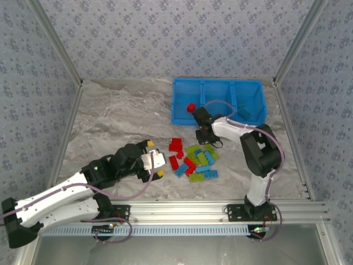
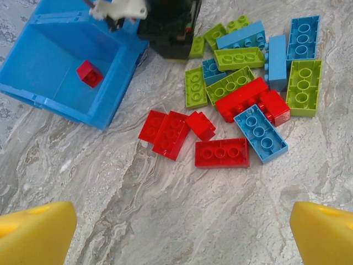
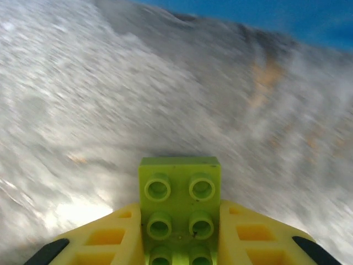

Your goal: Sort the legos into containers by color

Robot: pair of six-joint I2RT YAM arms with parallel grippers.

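My right gripper [image 3: 179,237] is shut on a lime green lego [image 3: 179,199], studs facing the camera, above blurred marble just short of the blue bin [image 3: 298,16]. From above, the right gripper [image 1: 207,138] hangs between the bin [image 1: 174,102] and the pile of legos [image 1: 194,160]. The bin's left container holds a red lego [image 1: 191,107], its right one a blue lego [image 1: 244,113]. Left of the pile, my left gripper [image 1: 155,158] stands open; its yellow fingertips [image 2: 36,232] frame bare table short of a red lego [image 2: 222,152].
The pile mixes red, lime green and light blue bricks [image 2: 259,132] on the marble table [image 2: 165,210]. The bin's near corner [image 2: 118,94] and the right arm's black wrist [image 2: 171,27] sit beyond the pile. Metal frame posts [image 1: 71,127] border the table's sides.
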